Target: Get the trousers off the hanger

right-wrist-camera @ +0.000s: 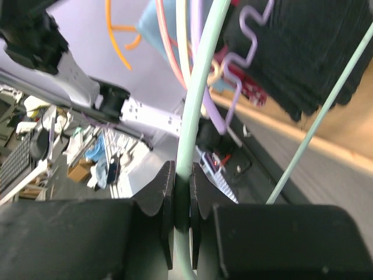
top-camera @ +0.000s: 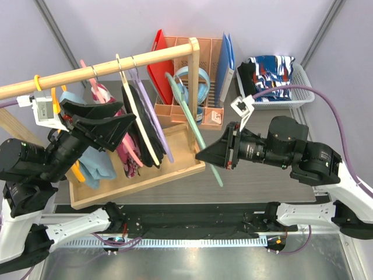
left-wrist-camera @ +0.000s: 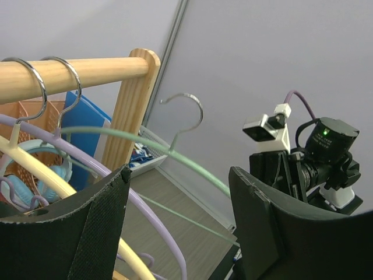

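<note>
We see a wooden rack (top-camera: 145, 178) on a grey table (top-camera: 262, 181), from above and behind two robot arms. Its rail (top-camera: 116, 61) runs from the left edge to an upright post (top-camera: 194, 87) near the middle.

The right gripper (right-wrist-camera: 182, 186) is clamped tight on the thin bar of a bare green hanger (right-wrist-camera: 199, 99). It holds the hanger just off the rack's right end, beside the post. In the left wrist view the green hook hangs in free air past the post, touching nothing. The hanger's lower tip pokes over the rack's front edge towards the near table edge.

The left gripper (left-wrist-camera: 178, 192) is spread wide and holds nothing. It sits high, just under the rail, by a cream hanger (left-wrist-camera: 35, 158) and a dark cloth (right-wrist-camera: 303, 46) that hang there. We cannot tell whether its left finger touches them.

The printed trousers (top-camera: 273, 70) lie folded in a white basket (top-camera: 291, 100) at the far right corner, well apart from the rack. The black trousers (top-camera: 246, 73) appear to lie at the basket's left end, touching the printed pair.

Between the rack's right end and the basket we see bare table. A bare strip also runs in front of the rack, between the two arms.
</note>
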### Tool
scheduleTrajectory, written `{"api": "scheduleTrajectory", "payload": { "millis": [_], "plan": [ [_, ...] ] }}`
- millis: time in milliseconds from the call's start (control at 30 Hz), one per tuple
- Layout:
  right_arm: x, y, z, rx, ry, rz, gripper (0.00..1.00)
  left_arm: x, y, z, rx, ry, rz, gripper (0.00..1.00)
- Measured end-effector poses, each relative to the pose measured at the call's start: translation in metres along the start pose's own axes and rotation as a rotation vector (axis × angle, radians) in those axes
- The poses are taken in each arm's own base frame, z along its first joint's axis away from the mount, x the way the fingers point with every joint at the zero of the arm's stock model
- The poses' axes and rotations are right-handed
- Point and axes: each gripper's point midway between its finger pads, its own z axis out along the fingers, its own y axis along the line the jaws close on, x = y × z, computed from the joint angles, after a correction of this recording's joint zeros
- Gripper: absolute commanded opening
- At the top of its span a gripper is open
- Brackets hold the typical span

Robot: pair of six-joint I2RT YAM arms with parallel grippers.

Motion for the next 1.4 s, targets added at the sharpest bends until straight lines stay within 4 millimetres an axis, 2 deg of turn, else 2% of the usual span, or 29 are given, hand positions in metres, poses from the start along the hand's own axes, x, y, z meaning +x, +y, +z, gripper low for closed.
{"api": "scheduleTrajectory", "payload": {
  "millis": [133, 267, 400, 567, 833, 1133, 1300, 1400],
  "plan": [
    [-0.028, 0.011, 0.013, -0.003, -0.071, -0.053, 0.01, 0.000, 0.003, -0.008, -0.009, -0.005, -0.001, 0.69],
    [-0.045, 0.014, 0.032, 0.016, -0.107, -0.090, 0.01, 0.002, 0.007, -0.015, -0.022, -0.005, 0.000, 0.70],
    [-0.053, 0.013, 0.053, 0.034, -0.118, -0.114, 0.01, 0.005, 0.010, -0.020, -0.032, 0.001, 0.000, 0.70],
    [-0.054, 0.002, 0.073, 0.081, -0.122, -0.119, 0.01, 0.006, 0.012, -0.027, -0.041, 0.004, -0.003, 0.70],
    [-0.057, -0.015, 0.078, 0.144, -0.159, -0.108, 0.01, 0.007, 0.017, -0.038, -0.058, 0.002, -0.010, 0.70],
    [-0.069, -0.024, 0.081, 0.168, -0.210, -0.076, 0.01, 0.011, 0.017, -0.038, -0.062, 0.009, -0.027, 0.70],
    [-0.064, -0.039, 0.087, 0.197, -0.205, -0.046, 0.01, 0.016, 0.019, -0.043, -0.065, 0.017, -0.052, 0.71],
    [-0.062, -0.043, 0.092, 0.195, -0.207, -0.037, 0.07, 0.021, 0.020, -0.052, -0.069, 0.025, -0.077, 0.70]
  ]
}}
